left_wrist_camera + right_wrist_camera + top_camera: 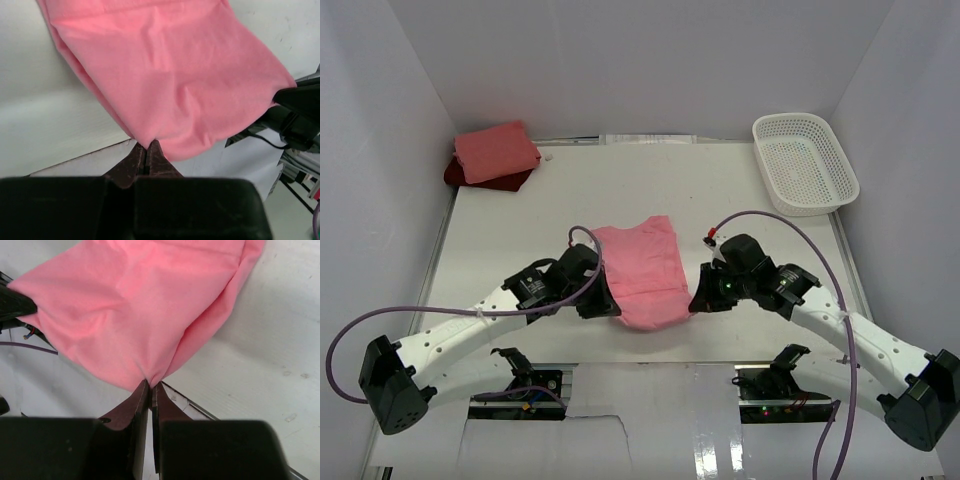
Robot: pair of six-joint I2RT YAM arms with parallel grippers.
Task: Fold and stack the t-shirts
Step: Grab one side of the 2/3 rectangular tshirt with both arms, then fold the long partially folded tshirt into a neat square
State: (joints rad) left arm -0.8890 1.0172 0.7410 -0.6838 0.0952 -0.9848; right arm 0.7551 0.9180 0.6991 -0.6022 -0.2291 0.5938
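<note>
A rose pink t-shirt (pixel 642 270) lies partly folded at the table's near middle, its near edge lifted above the table. My left gripper (pixel 610 303) is shut on its near left corner (pixel 145 142). My right gripper (pixel 694 301) is shut on its near right corner (pixel 151 381). The cloth sags between the two grippers. At the far left corner a folded salmon pink t-shirt (pixel 496 151) lies on top of a folded dark red t-shirt (pixel 485 180).
A white plastic mesh basket (pixel 804 162) stands at the far right of the white table (pixel 620 190). White walls close in the table on three sides. The table's front edge (pixel 650 362) runs on the near side of the grippers.
</note>
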